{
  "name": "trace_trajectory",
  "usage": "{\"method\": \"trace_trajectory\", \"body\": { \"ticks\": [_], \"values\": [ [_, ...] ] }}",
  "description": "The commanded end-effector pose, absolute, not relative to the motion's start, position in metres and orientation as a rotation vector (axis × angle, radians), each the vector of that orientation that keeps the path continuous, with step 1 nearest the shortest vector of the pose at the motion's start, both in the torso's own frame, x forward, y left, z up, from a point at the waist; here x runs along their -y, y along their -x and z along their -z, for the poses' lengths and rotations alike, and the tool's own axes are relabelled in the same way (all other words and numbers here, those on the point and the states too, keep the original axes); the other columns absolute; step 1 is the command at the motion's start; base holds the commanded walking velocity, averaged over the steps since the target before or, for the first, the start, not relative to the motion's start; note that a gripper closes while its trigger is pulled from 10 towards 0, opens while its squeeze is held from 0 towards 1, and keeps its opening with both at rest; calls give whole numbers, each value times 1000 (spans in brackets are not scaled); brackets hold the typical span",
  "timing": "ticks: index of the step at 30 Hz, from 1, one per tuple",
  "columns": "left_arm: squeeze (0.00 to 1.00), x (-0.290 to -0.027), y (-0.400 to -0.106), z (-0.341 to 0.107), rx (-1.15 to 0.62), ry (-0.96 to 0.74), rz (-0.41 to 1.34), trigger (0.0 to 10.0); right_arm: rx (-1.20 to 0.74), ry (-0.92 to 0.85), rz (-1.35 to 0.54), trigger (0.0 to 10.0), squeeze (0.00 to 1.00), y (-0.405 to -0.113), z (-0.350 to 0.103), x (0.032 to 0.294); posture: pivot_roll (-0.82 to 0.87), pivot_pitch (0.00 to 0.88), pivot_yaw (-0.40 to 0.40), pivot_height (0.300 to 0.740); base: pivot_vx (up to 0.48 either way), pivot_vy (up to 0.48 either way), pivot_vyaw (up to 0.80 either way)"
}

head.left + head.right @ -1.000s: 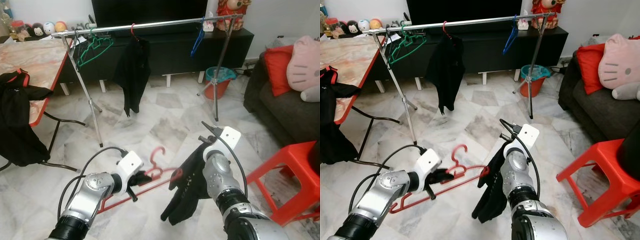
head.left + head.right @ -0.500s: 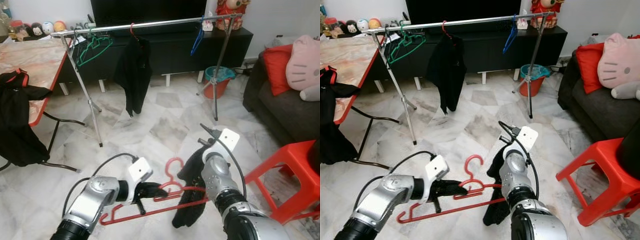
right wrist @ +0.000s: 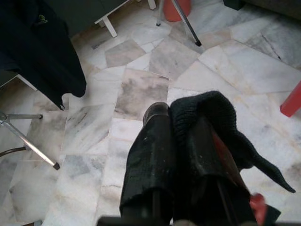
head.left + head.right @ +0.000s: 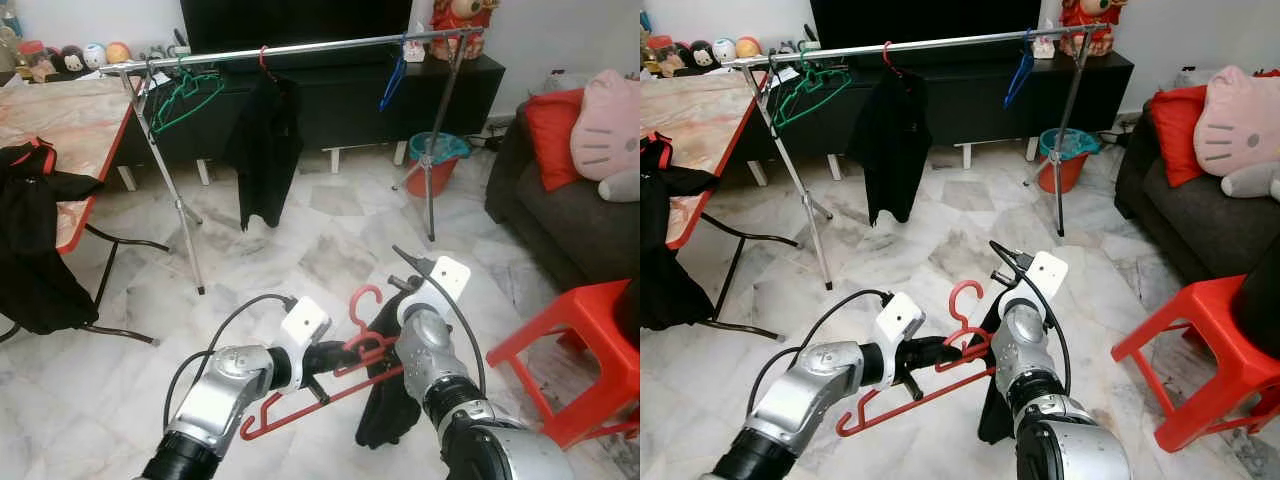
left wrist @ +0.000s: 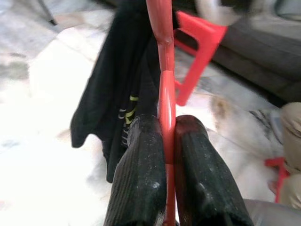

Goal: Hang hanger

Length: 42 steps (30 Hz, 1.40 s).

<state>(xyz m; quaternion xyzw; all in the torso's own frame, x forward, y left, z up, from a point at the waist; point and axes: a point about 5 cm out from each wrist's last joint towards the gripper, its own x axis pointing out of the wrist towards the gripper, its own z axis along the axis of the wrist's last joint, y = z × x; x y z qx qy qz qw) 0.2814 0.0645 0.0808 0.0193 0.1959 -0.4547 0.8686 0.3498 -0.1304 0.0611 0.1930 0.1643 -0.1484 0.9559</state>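
My left gripper [image 4: 338, 353] is shut on the neck of a red hanger [image 4: 357, 343], which shows squeezed between its two fingers [image 5: 141, 179] in the left wrist view. The hanger's hook points up and its long bar slants down to the left. Close on the right, my right gripper [image 3: 176, 117] is shut on a black garment [image 4: 385, 410] that hangs limp toward the floor. The hanger's right end touches this garment. Farther back stands a metal clothes rack [image 4: 300, 47] carrying green hangers [image 4: 185, 95], a black top [image 4: 265, 150] on a red hanger, and a blue hanger [image 4: 392, 80].
A red plastic stool [image 4: 570, 350] stands close on the right, with a dark sofa [image 4: 560, 210] and cushions behind it. A marble-topped table [image 4: 60, 120] with a black garment [image 4: 35, 240] hanging off it is on the left. A red bucket with a teal liner [image 4: 437, 160] sits by the rack's right leg.
My left gripper has carried the red hanger to the right and upward, up against the black garment. The right gripper has stayed almost still with the garment.
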Motion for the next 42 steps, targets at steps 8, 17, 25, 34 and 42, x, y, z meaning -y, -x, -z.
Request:
{"method": "trace_trajectory", "body": {
  "ticks": [8, 17, 25, 34, 42],
  "values": [
    [0, -82, -316, -84, -363, -62, 529, 10000, -307, -412, 311, 10000, 0, -354, -68, 131, -57, 0, -11, 732, 0, 0, 0],
    [0, -85, -323, -93, -315, -48, 469, 10000, -301, -410, 325, 10000, 0, -353, -67, 133, -53, 0, -15, 732, 0, 0, 0],
    [0, -54, -308, -99, -315, 101, 697, 10000, -324, -426, 276, 10000, 0, -352, -65, 125, -53, 0, -16, 732, 0, 0, 0],
    [0, -45, -306, -95, -346, 65, 721, 10000, -332, -436, 260, 10000, 0, -353, -65, 119, -55, 0, -10, 732, 0, 0, 0],
    [0, -40, -310, -93, -375, 70, 685, 10000, -332, -514, 280, 10000, 0, -353, -67, 115, -63, 0, -5, 732, 0, 0, 0]
  ]
}}
